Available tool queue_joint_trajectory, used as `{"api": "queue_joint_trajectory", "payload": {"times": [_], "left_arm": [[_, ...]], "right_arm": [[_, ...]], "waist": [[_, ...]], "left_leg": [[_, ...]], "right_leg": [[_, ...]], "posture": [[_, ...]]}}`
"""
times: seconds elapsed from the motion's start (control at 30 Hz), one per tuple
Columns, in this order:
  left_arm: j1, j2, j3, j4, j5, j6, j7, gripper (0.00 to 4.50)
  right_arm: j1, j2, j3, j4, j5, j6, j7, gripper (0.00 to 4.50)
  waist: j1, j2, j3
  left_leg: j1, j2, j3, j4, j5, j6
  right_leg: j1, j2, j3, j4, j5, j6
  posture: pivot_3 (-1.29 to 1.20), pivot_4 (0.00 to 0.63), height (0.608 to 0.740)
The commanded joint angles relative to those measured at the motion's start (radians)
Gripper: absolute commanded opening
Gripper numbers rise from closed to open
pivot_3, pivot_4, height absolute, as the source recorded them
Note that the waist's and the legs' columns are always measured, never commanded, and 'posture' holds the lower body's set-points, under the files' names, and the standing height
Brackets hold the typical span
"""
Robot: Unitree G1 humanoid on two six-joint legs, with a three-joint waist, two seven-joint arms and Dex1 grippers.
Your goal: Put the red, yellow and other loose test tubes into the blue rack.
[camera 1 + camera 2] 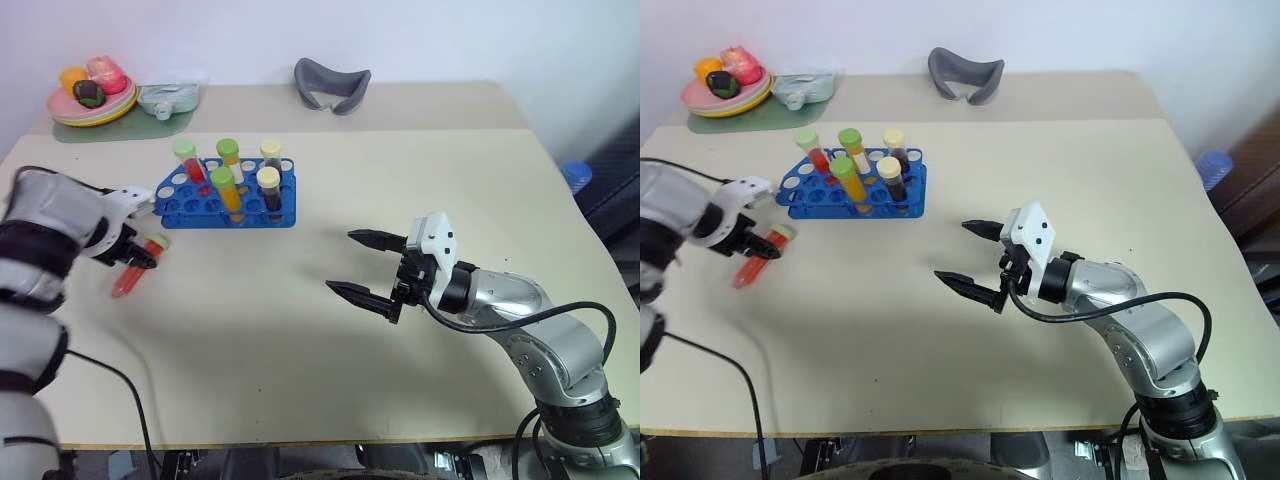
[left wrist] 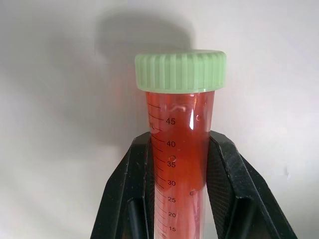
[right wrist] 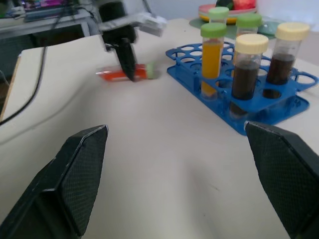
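left wrist view: end effector (image 2: 182,169) grips red tube (image 2: 179,149)

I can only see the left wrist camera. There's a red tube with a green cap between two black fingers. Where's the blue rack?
Observer: The blue rack stands just beyond the left gripper, further up the table.
Operator: Is anything in the rack?
Observer: Yes, five capped tubes stand upright, including one yellow tube.
Operator: What's the other hand doing?
Observer: The right gripper hangs open above the table's middle, holding nothing. The left one is shut on the red tube.
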Motion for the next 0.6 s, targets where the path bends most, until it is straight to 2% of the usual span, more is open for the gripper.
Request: {"api": "queue_joint_trajectory", "payload": {"times": [0.03, 0.1, 0.17, 0.2, 0.27, 0.3, 0.43, 0.6], "left_arm": [[0.119, 0.053, 0.360, -0.214, -0.121, -0.001, 0.087, 0.96], [0.213, -0.008, 0.605, -0.319, -0.152, -0.062, 0.219, 0.96], [0.302, -0.135, 0.835, -0.442, -0.156, -0.290, 0.407, 0.96], [0.330, -0.195, 0.910, -0.483, -0.157, -0.385, 0.485, 0.96], [0.353, -0.294, 1.006, -0.548, -0.216, -0.405, 0.550, 0.96], [0.356, -0.334, 1.036, -0.577, -0.263, -0.380, 0.559, 0.96], [0.360, -0.560, 1.088, -0.673, -0.312, -0.527, 0.757, 0.96], [0.445, -0.748, 0.955, -0.632, -0.140, -0.907, 0.990, 0.96]], "right_arm": [[0.004, -0.004, -0.024, -0.046, 0.018, -0.007, -0.005, 4.50], [0.005, -0.004, -0.022, -0.046, 0.021, -0.004, -0.002, 4.50], [-0.004, 0.001, -0.014, -0.039, 0.023, -0.003, 0.001, 4.50], [-0.012, 0.005, -0.008, -0.033, 0.021, -0.004, 0.003, 4.50], [-0.031, 0.014, 0.002, -0.017, 0.019, -0.006, 0.006, 4.50], [-0.040, 0.019, 0.006, -0.010, 0.020, -0.006, 0.008, 4.50], [-0.071, 0.037, 0.027, 0.015, 0.014, -0.009, 0.016, 4.50], [-0.080, 0.049, 0.042, 0.020, 0.010, -0.007, 0.017, 4.50]], "waist": [[0.001, 0.000, 0.000], [0.009, 0.000, 0.000], [0.023, 0.000, 0.000], [0.026, 0.000, 0.000], [0.029, -0.001, -0.001], [0.029, -0.001, -0.001], [0.029, -0.001, -0.001], [0.028, -0.002, -0.001]], "left_leg": [[0.000, 0.000, 0.000, 0.000, 0.000, 0.000], [0.000, 0.000, 0.000, 0.001, 0.000, 0.000], [0.001, 0.000, 0.000, 0.003, 0.000, 0.000], [0.002, 0.000, 0.000, 0.003, 0.000, 0.000], [0.001, 0.000, 0.000, 0.004, 0.000, 0.000], [0.001, 0.000, 0.000, 0.004, 0.000, 0.000], [0.001, 0.000, 0.000, 0.004, 0.000, 0.000], [0.001, 0.000, 0.001, 0.004, 0.000, 0.000]], "right_leg": [[0.000, 0.000, 0.000, 0.000, 0.000, 0.000], [0.000, -0.001, 0.000, 0.002, 0.000, 0.000], [0.002, -0.001, -0.001, 0.002, 0.000, 0.000], [0.003, -0.002, -0.001, 0.002, 0.000, 0.000], [0.003, -0.002, -0.001, 0.002, 0.000, 0.000], [0.003, -0.002, 0.000, 0.002, 0.000, 0.000], [0.002, -0.002, -0.001, 0.002, 0.000, 0.000], [0.003, -0.002, 0.000, 0.001, 0.000, 0.000]], "posture": [[0.00, 0.150, 0.740], [0.00, 0.150, 0.740], [0.00, 0.150, 0.740], [0.00, 0.150, 0.740], [0.00, 0.150, 0.740], [0.00, 0.150, 0.740], [0.00, 0.150, 0.740], [0.00, 0.150, 0.740]]}}
